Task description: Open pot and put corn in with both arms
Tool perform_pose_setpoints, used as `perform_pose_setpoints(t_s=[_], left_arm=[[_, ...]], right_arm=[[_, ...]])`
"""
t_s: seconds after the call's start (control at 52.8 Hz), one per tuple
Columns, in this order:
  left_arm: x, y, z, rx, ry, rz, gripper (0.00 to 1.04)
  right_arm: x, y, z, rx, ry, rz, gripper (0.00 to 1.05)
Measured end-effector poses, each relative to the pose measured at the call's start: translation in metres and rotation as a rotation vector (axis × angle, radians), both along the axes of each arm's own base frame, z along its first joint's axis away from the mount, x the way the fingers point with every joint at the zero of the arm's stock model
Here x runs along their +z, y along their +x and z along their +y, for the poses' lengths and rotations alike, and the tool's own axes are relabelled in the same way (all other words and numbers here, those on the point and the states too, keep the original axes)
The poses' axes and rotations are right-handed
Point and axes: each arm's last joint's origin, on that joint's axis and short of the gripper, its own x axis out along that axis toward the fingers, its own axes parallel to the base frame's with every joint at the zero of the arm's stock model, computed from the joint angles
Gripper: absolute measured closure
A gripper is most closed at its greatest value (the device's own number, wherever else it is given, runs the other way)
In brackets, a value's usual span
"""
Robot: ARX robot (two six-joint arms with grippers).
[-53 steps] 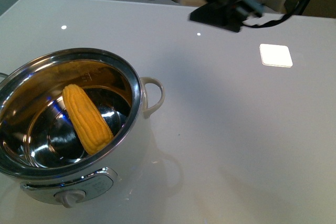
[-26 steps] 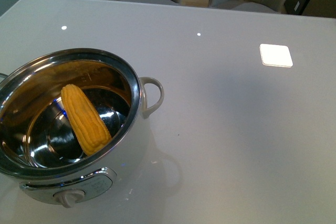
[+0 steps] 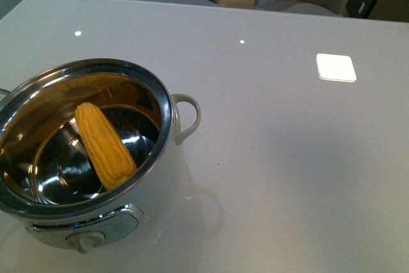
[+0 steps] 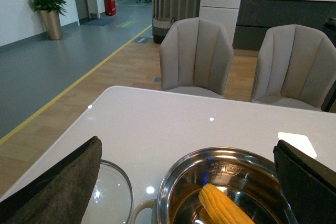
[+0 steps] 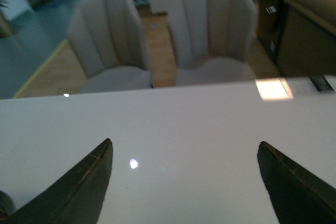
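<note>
The pot stands open at the table's front left, steel inside, with a loop handle on its right and a dial knob on its front panel. The yellow corn lies slanted inside it, also seen in the left wrist view as corn in the pot. My left gripper is held open short of the pot with nothing between its fingers. My right gripper is open over bare table. Neither arm shows in the front view.
A glass lid lies flat on the table beside the pot. A bright white square shows on the tabletop at the back right. Two grey chairs stand behind the far edge of the table.
A black arm seen at the top of the front view a second ago has withdrawn out of sight. The corn has stayed in place inside the pot.
</note>
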Motion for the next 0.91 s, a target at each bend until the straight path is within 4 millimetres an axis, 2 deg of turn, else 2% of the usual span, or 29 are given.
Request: perform_pose_setpoints(t_s=[0.095,0.341,0.417,0.435,0.701,0.909], left_arm=[[0.000,0.000,0.000,0.000,0.000,0.000,0.07],[0.000,0.000,0.000,0.000,0.000,0.000,0.07],[0.000,0.000,0.000,0.000,0.000,0.000,0.07],[0.000,0.000,0.000,0.000,0.000,0.000,0.07],[0.000,0.000,0.000,0.000,0.000,0.000,0.07],[0.000,0.000,0.000,0.000,0.000,0.000,0.07]], right_arm=[[-0.008,-0.011,-0.011,0.036,-0.077,-0.079,0.45],[-0.028,-0.026,-0.026,0.034,-0.128,-0.076,0.82],[-0.034,-0.033,-0.032,0.034,-0.136,-0.081,1.01],[-0.035,-0.034,-0.032,0.035,-0.143,-0.081,1.03],[-0.048,-0.048,-0.049,0.024,-0.142,-0.080,1.03],[-0.053,-0.056,-0.050,0.028,-0.142,-0.080,1.03]])
